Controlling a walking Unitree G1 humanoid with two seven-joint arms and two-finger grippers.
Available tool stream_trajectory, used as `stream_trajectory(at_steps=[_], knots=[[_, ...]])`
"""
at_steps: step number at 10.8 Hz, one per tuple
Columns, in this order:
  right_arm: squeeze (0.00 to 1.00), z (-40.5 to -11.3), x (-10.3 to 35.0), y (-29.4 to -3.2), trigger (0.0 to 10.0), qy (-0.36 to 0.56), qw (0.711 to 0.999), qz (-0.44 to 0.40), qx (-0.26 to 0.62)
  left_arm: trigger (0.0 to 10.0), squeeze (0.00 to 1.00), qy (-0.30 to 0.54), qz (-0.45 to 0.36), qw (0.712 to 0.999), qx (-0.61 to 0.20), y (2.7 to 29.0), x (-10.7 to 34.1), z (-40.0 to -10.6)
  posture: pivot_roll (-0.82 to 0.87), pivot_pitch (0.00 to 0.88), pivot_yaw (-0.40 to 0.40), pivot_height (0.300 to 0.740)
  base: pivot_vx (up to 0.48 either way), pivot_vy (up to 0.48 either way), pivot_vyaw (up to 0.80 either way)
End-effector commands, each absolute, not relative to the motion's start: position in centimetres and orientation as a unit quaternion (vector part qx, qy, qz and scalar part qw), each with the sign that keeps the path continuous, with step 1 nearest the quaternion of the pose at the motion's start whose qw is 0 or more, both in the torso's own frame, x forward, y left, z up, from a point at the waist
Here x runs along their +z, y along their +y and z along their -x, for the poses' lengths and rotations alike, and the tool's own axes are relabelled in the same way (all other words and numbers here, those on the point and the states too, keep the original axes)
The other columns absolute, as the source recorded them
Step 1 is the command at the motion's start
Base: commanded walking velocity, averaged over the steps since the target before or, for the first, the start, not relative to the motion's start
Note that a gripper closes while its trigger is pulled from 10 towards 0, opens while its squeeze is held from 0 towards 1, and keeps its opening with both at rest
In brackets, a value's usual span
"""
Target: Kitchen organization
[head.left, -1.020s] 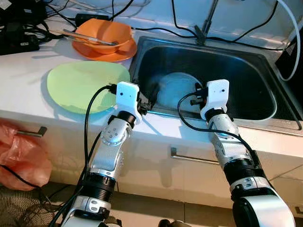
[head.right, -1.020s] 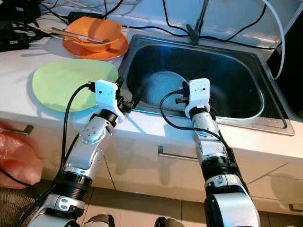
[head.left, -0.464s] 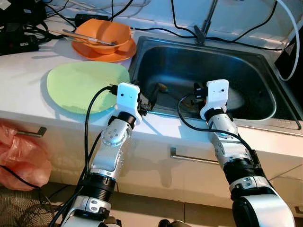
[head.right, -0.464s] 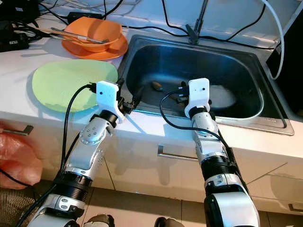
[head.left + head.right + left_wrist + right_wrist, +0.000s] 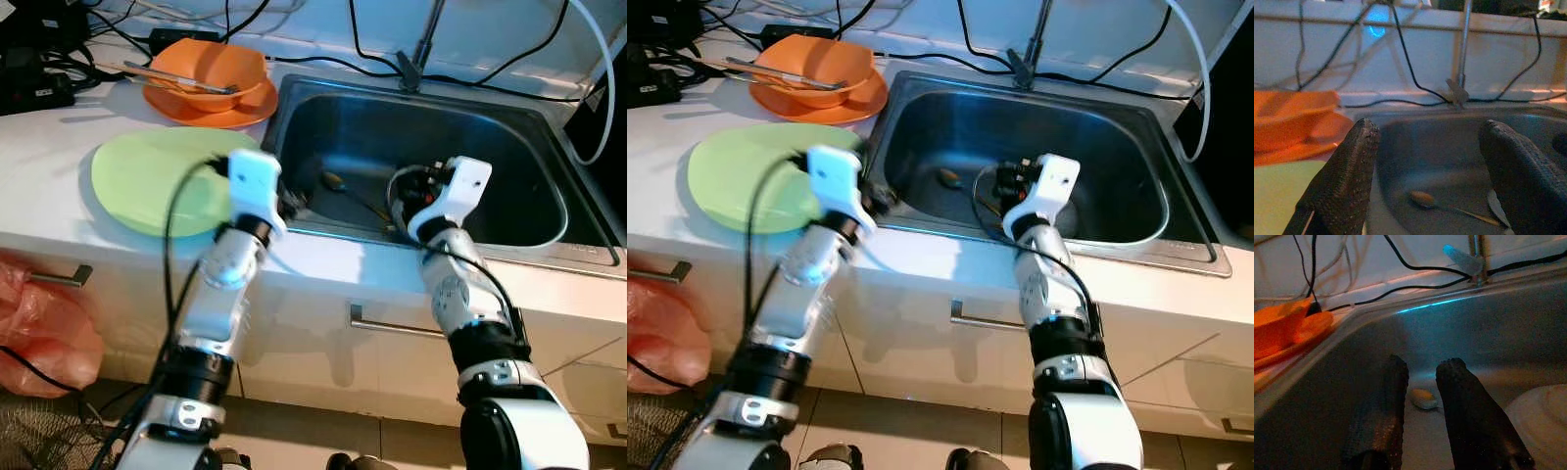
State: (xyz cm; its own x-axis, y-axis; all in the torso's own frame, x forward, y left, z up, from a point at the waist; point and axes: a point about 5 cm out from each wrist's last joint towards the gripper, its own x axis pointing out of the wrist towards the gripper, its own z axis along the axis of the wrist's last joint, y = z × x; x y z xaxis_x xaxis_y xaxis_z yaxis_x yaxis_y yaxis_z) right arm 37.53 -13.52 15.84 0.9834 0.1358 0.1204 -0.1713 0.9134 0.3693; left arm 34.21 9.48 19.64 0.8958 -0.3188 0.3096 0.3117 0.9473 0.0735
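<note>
White counter (image 5: pixel 59 117) with a steel sink (image 5: pixel 549 176) set into its right part. The left pincer (image 5: pixel 1425 196) hovers at the sink's left rim, near the counter's front edge; its two black fingers (image 5: pixel 1339 181) stand wide apart with nothing between them. The right pincer (image 5: pixel 1418 421) reaches over the sink's front rim, down into the basin; its fingers (image 5: pixel 1378 416) are close together with a narrow gap, gripping nothing. A spoon (image 5: pixel 1422 198) lies on the sink floor, its bowl towards the left wall and its handle running to the right; in the right wrist view the spoon's bowl appears just beyond the right pincer's fingertips, apart from them. A pale plate (image 5: pixel 1542 416) lies on the sink floor beside the right pincer. A green plate (image 5: pixel 147 176) lies flat on the counter just left of the sink, near the front edge. An orange bowl (image 5: pixel 206 64) holding utensils sits on an orange plate (image 5: pixel 211 113) towards the counter's back edge. A faucet (image 5: pixel 416 49) rises at the back rim of the sink, with black cables (image 5: pixel 313 64) trailing along the back edge.
</note>
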Motion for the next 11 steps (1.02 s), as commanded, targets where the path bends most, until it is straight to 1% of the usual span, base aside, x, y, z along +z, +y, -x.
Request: stream_trajectory(at_steps=[1,3,4,5,6,8,10,11], knots=[[0.00,-37.5,16.2,-13.9,10.0,-0.049,0.972,-0.214,0.082,10.0,0.00,-0.181,-0.007,0.971,-0.156,9.6,20.9,-34.2,0.14,0.082,-0.081,0.740,0.000,0.000,0.00],[0.00,-37.3,16.0,-13.5,10.0,-0.041,0.966,-0.234,0.105,10.0,0.00,-0.205,-0.005,0.970,-0.127,11.4,22.7,-34.2,0.14,0.085,-0.079,0.740,0.000,0.000,0.00],[0.00,-37.0,16.0,-12.8,10.0,-0.034,0.954,-0.265,0.134,10.0,0.00,-0.221,-0.005,0.972,-0.079,14.3,24.1,-34.2,0.14,0.094,-0.079,0.740,0.000,0.000,0.00],[0.00,-36.7,15.9,-11.9,10.0,-0.031,0.948,-0.268,0.170,10.0,0.00,-0.225,-0.003,0.974,-0.035,16.8,24.5,-34.1,0.14,0.100,-0.080,0.740,0.000,0.000,0.00],[0.00,-36.4,15.9,-11.4,10.0,-0.029,0.944,-0.268,0.192,10.0,0.00,-0.221,-0.006,0.975,-0.005,18.5,24.4,-33.9,0.15,0.103,-0.082,0.740,0.000,0.000,0.00],[0.00,-35.9,15.6,-10.5,10.0,-0.017,0.938,-0.264,0.225,10.0,0.00,-0.196,-0.006,0.976,0.091,23.3,23.7,-32.8,0.15,0.113,-0.088,0.740,0.000,0.000,0.00],[0.00,-35.8,15.5,-10.6,10.0,-0.007,0.936,-0.265,0.231,10.0,0.00,-0.177,-0.014,0.974,0.140,25.6,23.2,-31.5,0.16,0.118,-0.093,0.740,0.000,0.000,0.00],[0.00,-35.7,15.4,-10.6,10.0,-0.003,0.937,-0.259,0.236,10.0,0.00,-0.162,0.018,0.972,0.171,26.7,22.5,-30.5,0.16,0.123,-0.097,0.740,0.000,0.000,0.00]])
